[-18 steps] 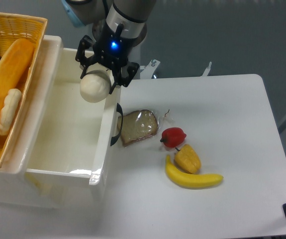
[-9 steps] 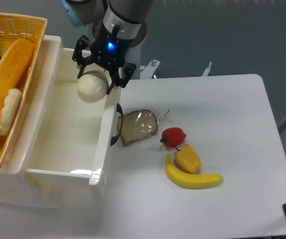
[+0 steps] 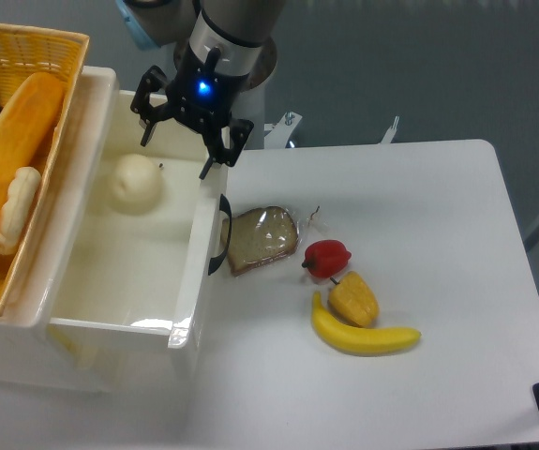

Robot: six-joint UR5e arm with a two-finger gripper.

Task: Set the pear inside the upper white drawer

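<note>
The pale cream pear [image 3: 136,183] lies inside the upper white drawer [image 3: 187,281], near its back left, with its small dark stem pointing right. My gripper [image 3: 177,141] hangs open above the drawer's back right corner, up and to the right of the pear, with nothing between its fingers. The drawer's dark curved handle [image 3: 220,234] faces the table.
A woven yellow basket [image 3: 25,56] with bread and other food sits on the left above the drawer. On the table lie a bagged bread slice [image 3: 262,237], a red pepper-like fruit [image 3: 326,258], an orange lumpy fruit [image 3: 354,298] and a banana [image 3: 363,336].
The gripper opened and let go of the pear, which dropped into the drawer and came to rest to the left. The gripper shifted slightly left.
</note>
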